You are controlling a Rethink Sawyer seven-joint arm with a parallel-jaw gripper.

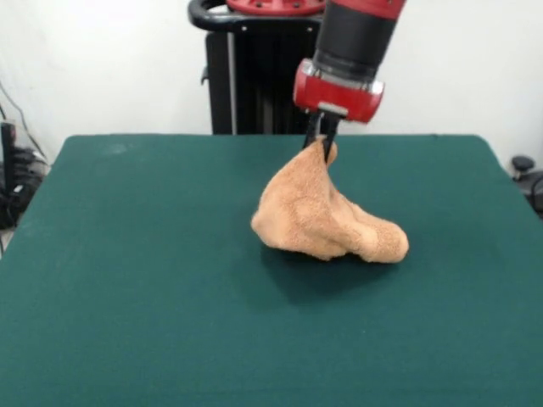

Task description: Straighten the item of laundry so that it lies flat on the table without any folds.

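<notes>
Pinching towel (327, 220) peak, gripper (321, 146) closed; bunched mid-table (127, 280), edges well clear.

The red and black arm (352, 51) comes down from the top of the picture, just in front of the black pedestal (254, 72) at the table's far side. Its gripper (322, 140) is closed on a pinched corner of the orange-tan towel (327, 216) and holds that corner up above the table (127, 280). The cloth hangs from this point in a tent shape, widening downward into a bunched, folded mass that hangs just above the green cover near the table's middle. A shadow lies in front of the cloth.
</notes>
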